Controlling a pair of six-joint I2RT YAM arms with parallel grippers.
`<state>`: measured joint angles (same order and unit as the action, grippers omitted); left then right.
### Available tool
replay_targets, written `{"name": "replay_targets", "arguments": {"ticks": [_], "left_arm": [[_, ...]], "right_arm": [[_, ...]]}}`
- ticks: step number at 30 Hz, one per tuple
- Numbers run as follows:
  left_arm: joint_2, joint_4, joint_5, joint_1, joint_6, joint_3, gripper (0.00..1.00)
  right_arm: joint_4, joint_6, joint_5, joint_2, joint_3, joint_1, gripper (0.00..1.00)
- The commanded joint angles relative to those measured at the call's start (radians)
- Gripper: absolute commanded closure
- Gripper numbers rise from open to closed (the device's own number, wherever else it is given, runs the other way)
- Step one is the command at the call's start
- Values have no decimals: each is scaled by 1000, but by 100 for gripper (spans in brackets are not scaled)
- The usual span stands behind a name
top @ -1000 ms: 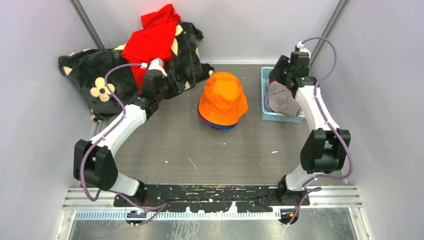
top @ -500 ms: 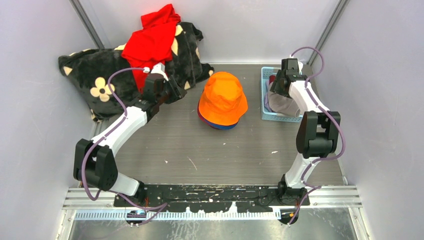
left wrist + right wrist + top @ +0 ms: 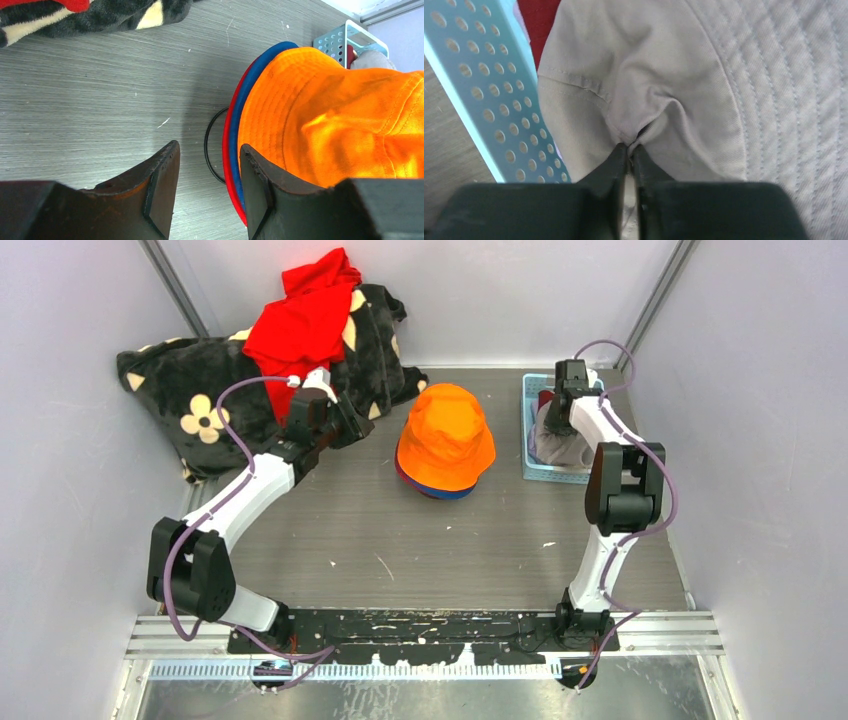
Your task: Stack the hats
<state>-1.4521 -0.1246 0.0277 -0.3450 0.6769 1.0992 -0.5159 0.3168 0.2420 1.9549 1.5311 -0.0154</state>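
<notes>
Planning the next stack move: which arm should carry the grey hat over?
Right. The right hand is shut on the grey hat in the basket; the left hand is open and empty beside the orange hat.

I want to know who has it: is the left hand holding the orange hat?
No, the left hand is open beside the orange hat, with nothing gripped between its fingers.
</notes>
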Motion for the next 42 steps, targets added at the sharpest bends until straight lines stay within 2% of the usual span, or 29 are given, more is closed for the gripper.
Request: {"name": "replay_targets", "arguments": {"ticks": [1, 8, 14, 23, 26, 32, 38, 42], "left_arm": [[35, 40, 4, 0, 4, -4, 52], [27, 48, 16, 0, 15, 0, 52], [21, 64, 35, 0, 33, 2, 52], [48, 52, 45, 0, 34, -2, 52], [65, 59, 43, 0, 32, -10, 52], [92, 112, 75, 0, 30, -22, 52], [106, 120, 92, -1, 26, -21, 52], [118, 143, 118, 0, 15, -21, 51]], "right_arm": [[30, 12, 23, -19, 38, -4, 98], [46, 13, 21, -223, 36, -2, 99], [-30, -17, -14, -332, 158, 1, 99], [48, 0, -197, -450, 157, 1, 99], [143, 27, -347, -496, 113, 0, 99], [358, 178, -759, -522, 66, 0, 99], [781, 513, -1038, -516, -48, 0, 99], [1123, 774, -1138, -483, -109, 0, 99]]}}
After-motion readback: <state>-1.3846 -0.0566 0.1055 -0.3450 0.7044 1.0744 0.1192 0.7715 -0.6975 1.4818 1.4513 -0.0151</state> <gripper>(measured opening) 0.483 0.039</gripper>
